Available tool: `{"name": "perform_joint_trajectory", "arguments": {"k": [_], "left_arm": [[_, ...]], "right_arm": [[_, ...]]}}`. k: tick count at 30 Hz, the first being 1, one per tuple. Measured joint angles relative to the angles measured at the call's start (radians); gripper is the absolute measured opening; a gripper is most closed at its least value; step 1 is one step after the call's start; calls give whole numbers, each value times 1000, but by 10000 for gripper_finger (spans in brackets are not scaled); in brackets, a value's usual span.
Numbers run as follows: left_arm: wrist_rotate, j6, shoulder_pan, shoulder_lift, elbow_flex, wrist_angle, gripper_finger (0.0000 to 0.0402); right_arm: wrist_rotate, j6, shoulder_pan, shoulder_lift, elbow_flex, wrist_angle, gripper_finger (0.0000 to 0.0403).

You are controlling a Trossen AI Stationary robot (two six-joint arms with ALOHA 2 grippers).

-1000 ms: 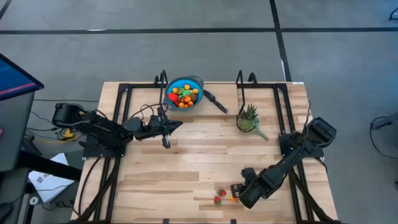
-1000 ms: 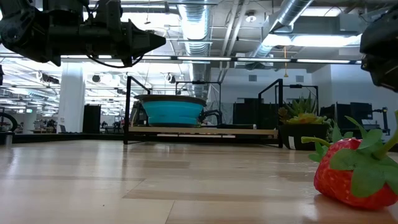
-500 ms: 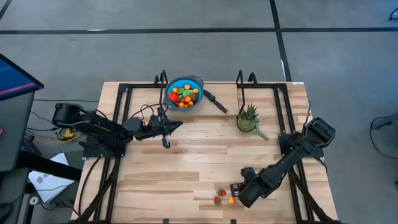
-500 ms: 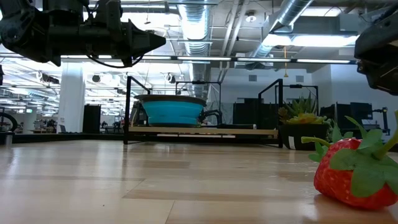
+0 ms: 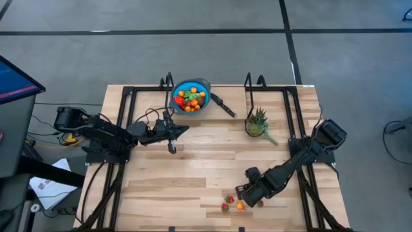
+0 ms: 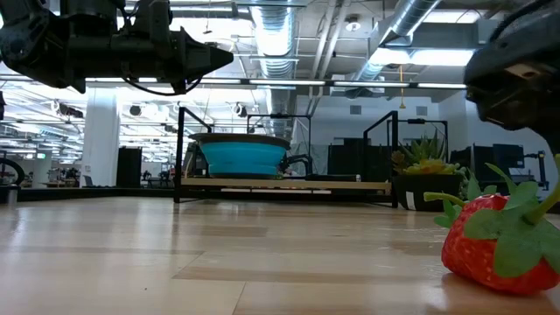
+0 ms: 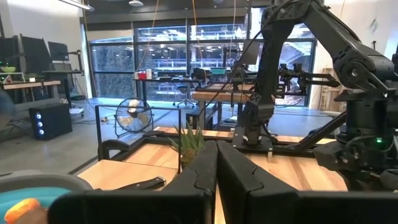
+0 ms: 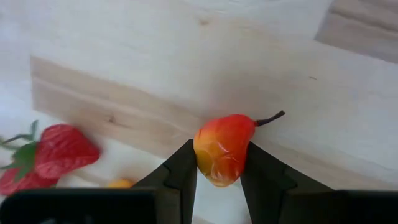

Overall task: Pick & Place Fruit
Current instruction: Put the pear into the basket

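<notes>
While clamped, right gripper apparently holds fruit.

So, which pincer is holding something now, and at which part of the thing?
The right pincer grips a red-and-yellow pear by the two sides of its body, stem free. The left pincer is shut and holds nothing.

From above I see the bowl at the table's far edge, upper centre of frame, fruit inside it. The plant sits to its right. Low in the frame, right of centre, two strawberries lie just left of my right gripper.
</notes>
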Motion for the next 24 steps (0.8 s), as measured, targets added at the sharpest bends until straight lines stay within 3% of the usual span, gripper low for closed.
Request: {"name": "perform_joint_trajectory", "arguments": {"k": [6, 16, 24], "left_arm": [[-1, 34, 0, 0, 0, 0, 2], [-3, 34, 0, 0, 0, 2, 2], [-4, -5, 0, 0, 0, 4, 2]], "right_arm": [[-8, -144, -50, -77, 0, -22, 98], [50, -352, -136, -267, 0, -232, 98], [87, -691, -300, -377, 1, -284, 97]]}}
